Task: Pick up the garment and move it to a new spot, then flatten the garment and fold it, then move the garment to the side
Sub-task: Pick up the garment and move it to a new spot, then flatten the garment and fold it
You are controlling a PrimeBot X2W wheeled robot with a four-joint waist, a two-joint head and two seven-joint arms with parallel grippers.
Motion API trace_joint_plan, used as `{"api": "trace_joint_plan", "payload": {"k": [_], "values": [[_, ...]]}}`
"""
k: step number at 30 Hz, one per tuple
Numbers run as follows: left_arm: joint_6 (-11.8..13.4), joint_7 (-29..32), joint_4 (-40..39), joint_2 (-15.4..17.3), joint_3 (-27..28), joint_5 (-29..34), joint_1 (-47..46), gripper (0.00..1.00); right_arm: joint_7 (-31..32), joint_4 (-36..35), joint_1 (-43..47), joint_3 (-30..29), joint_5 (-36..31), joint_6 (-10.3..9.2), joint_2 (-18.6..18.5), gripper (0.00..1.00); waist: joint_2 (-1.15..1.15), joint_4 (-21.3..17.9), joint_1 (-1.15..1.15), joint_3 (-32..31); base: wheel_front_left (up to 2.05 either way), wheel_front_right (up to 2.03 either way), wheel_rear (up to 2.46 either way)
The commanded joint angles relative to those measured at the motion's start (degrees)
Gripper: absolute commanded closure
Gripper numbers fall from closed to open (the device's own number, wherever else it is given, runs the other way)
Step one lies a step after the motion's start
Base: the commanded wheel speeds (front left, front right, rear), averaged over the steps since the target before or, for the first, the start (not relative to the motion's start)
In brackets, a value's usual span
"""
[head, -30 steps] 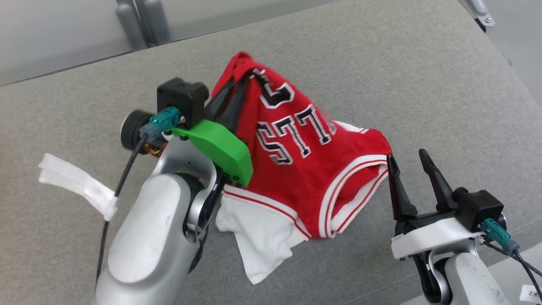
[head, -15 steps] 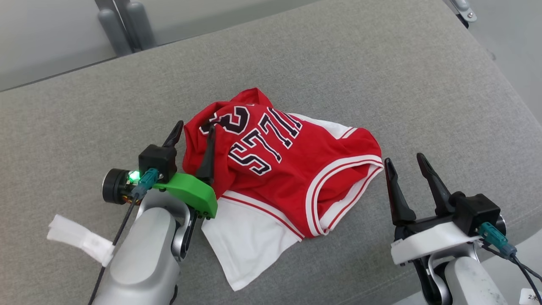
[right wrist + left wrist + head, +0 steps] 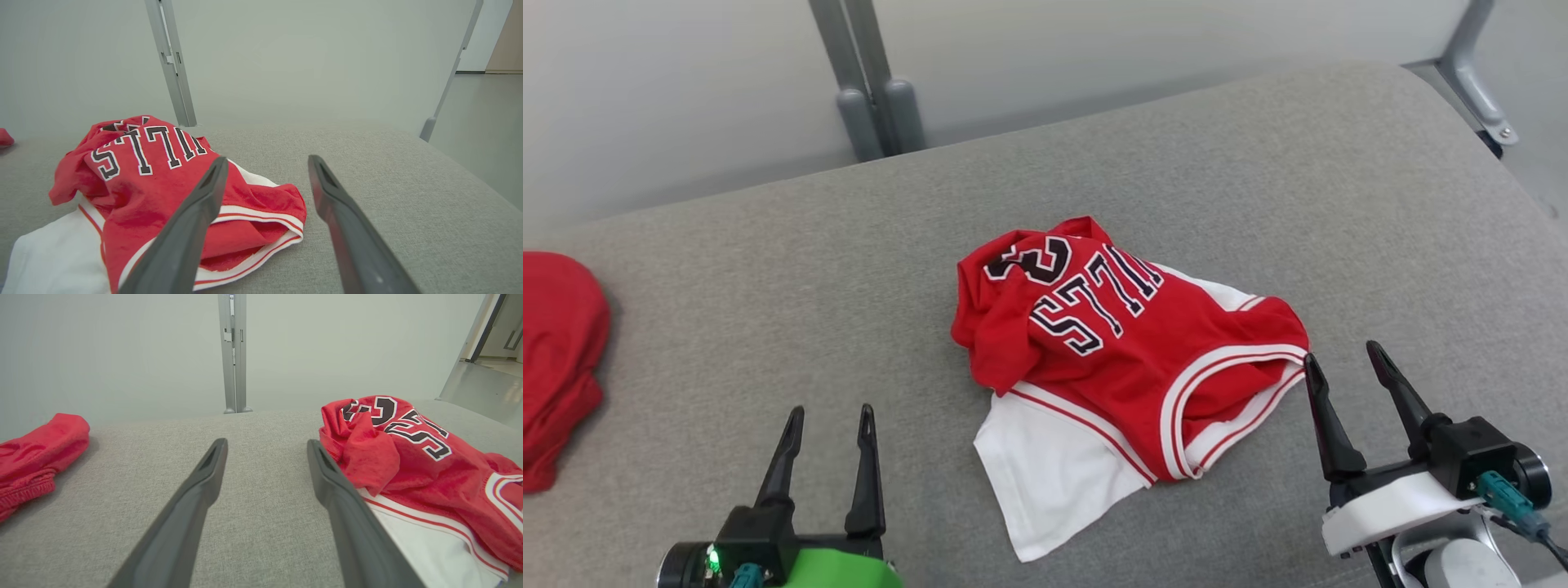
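The left gripper (image 3: 832,408) is hanging over the near left of the grey cushion (image 3: 768,269), its two fingers standing wide apart and gripping nothing. The right gripper (image 3: 1341,351) is waiting at the near right, likewise spread wide and empty. The jersey (image 3: 1127,359) is lying crumpled on the cushion between them, red with dark, white-edged lettering, white trim and a white panel spilling toward the robot. It is lying off to the left gripper's right, clearly apart from it. Its trimmed edge is sitting just beside the right gripper's left finger, though I cannot tell whether they are touching. A second red cloth (image 3: 556,359) is resting at the cushion's far left, well apart from the jersey. A grey post (image 3: 874,106) is standing behind the cushion.
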Motion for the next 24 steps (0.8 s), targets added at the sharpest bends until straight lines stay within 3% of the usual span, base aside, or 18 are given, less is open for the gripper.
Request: {"api": "trace_joint_plan", "payload": {"k": [1, 5, 10, 24], "values": [[-0.45, -0.01, -0.67, -0.07, 0.81, 1.08, 1.87, 0.0, -0.2, 0.03, 1.31, -0.37, -0.39, 0.0, -0.44, 0.0, 0.0, 4.51, 0.0, -3.26, 0.0, 0.0, 0.0], [-3.24, -0.02, -1.2, -0.26, 2.32, 1.74, 5.13, 0.0, -0.2, 0.14, 3.05, -2.09, -0.7, 0.0, -0.69, 0.0, 0.0, 6.98, 0.0, -4.43, 0.0, 0.0, 0.0], [-4.94, -0.02, -1.92, -0.38, 4.66, 2.57, 6.1, 0.0, -0.2, 0.42, 4.34, -3.25, -1.09, 0.0, -0.15, 0.0, 0.0, 8.71, 0.0, -4.7, 0.0, 0.0, 0.0], [-5.04, -0.03, -1.44, -0.4, 4.41, 1.24, 4.15, 0.0, -0.2, 1.07, 3.91, -2.71, -0.92, 0.0, 0.45, 0.0, 0.0, 9.71, 0.0, -4.26, 0.0, 0.0, 0.0]]}}
